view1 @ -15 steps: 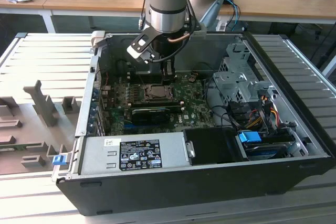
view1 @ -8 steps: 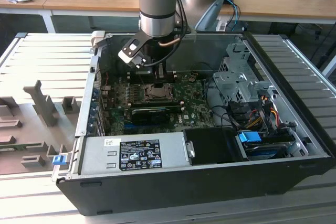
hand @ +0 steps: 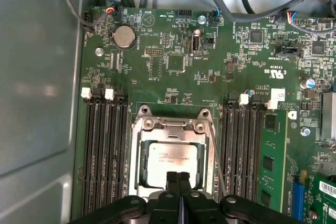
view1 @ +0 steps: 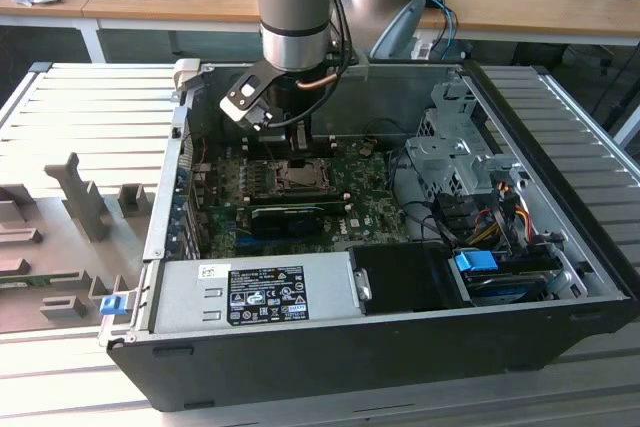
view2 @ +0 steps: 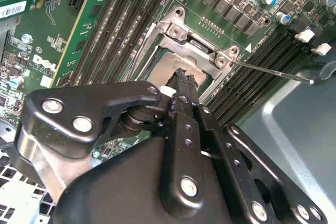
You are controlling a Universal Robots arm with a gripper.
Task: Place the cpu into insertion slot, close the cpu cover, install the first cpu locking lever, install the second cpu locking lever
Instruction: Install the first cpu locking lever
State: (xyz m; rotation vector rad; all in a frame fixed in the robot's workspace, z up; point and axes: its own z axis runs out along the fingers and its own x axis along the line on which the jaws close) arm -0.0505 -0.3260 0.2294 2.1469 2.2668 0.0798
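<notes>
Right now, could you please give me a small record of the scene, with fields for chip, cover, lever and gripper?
cpu: seated in the insertion slot, silver top showing
cpu cover: lying down around the cpu
locking lever: thin rod angled away from the insertion slot
gripper: jaws closed together, empty, at the cpu's edge

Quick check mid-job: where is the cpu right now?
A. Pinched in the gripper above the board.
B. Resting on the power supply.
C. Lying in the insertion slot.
C: in the first wrist view the cpu lies flat in the insertion slot, the cpu cover framing it, the shut gripper at its edge.
</notes>
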